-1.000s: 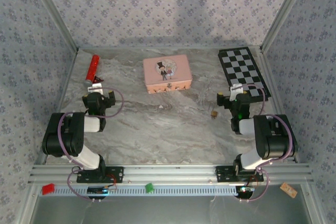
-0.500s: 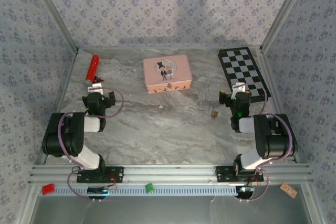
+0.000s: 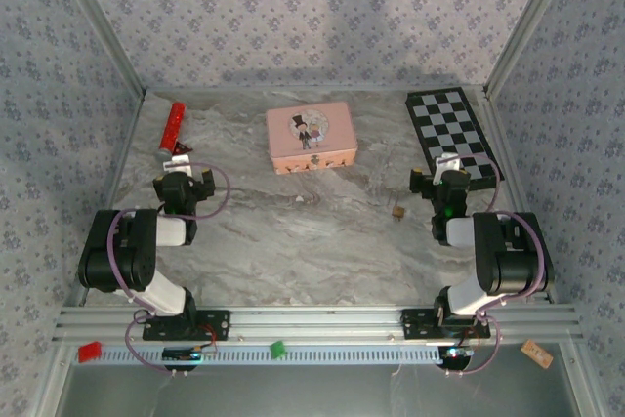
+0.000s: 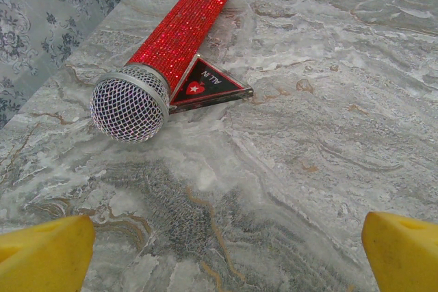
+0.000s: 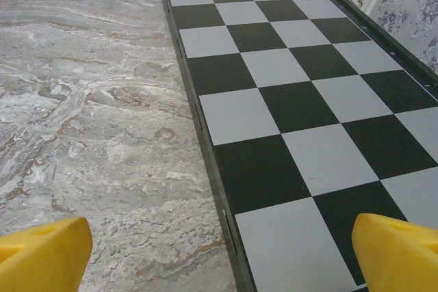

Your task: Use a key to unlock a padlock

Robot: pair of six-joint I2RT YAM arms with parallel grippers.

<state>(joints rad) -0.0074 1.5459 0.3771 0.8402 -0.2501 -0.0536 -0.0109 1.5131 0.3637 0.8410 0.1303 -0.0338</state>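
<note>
The small brass padlock lies on the marble table, left of my right arm. A tiny dark sliver below the pink tin may be the key; it is too small to be sure. My left gripper is open over bare marble, just short of the microphone head; its yellow fingertips stand wide apart around nothing. My right gripper is open too, over the near left edge of the checkerboard, and its fingertips hold nothing.
A red glitter microphone with a triangular tag lies at the far left. A pink picture tin stands at the back centre. A black-and-white checkerboard lies at the back right. Patterned walls enclose the table.
My right gripper has swung slightly to the right, toward the checkerboard. The left arm, the padlock and the other things have stayed put.
</note>
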